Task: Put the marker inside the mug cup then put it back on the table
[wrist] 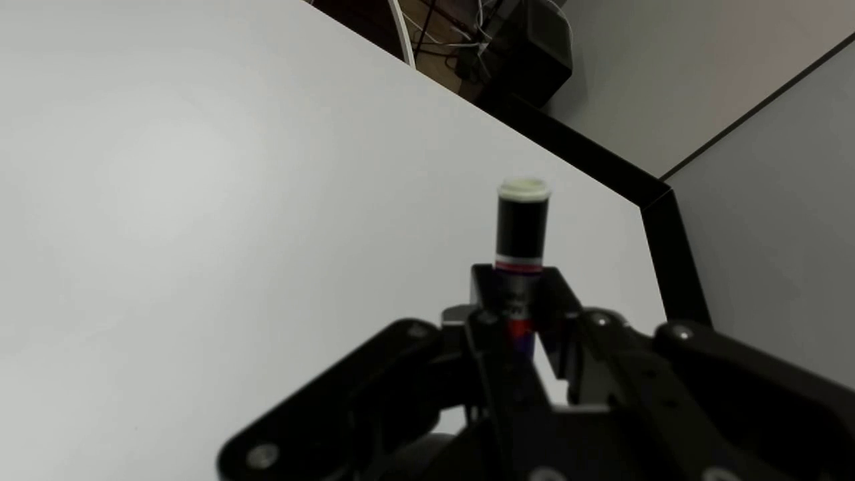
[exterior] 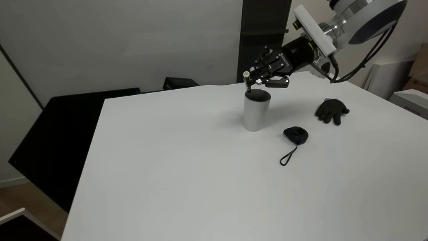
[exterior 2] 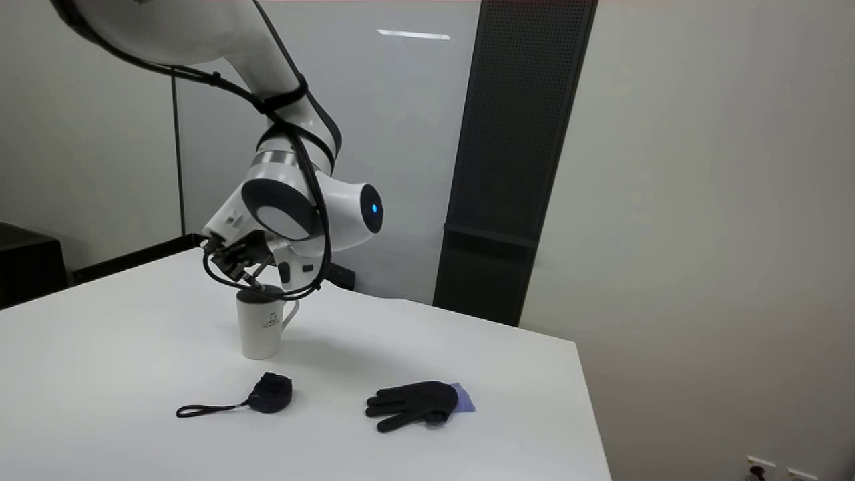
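Wrist view: the marker [wrist: 520,260] was pinched in the claw [wrist: 518,290]. In an exterior view, its lower end was seen at the rim of the mug [exterior: 255,114]; whether inside could not be told. The mug was stood upright on the surface [exterior: 160,157].

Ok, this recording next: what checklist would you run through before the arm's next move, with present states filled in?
1. Marker gripped: ok, held between the jaws.
2. Mug upright on the table: ok.
3. Marker's lower end inside the mug: cannot tell; in an exterior view it shows right at the rim.
4. Jaws free to withdraw: not ok, they are shut on the marker.
5. Black item with the cord loop apart from the mug: ok in both exterior views.
6. Glove apart from the mug: ok, likewise.
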`<control>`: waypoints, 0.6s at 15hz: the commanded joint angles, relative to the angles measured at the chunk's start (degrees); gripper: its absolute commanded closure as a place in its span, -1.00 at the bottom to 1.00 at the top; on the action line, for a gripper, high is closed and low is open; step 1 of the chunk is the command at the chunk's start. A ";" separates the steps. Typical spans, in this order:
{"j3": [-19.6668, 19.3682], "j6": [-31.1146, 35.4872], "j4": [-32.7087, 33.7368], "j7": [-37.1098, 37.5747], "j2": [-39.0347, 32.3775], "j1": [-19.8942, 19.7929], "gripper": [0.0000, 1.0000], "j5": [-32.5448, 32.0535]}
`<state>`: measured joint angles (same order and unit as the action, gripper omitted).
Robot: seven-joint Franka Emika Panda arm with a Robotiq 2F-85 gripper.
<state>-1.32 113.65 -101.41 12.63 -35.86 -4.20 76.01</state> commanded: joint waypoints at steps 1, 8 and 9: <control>-0.27 -2.08 3.90 3.35 -3.46 -0.55 0.86 1.04; -1.02 -3.01 4.76 3.48 -6.36 -2.08 0.86 1.75; -1.18 -2.97 4.85 3.26 -6.54 -2.01 0.86 1.39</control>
<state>-2.08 112.33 -99.34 13.53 -40.43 -5.83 77.16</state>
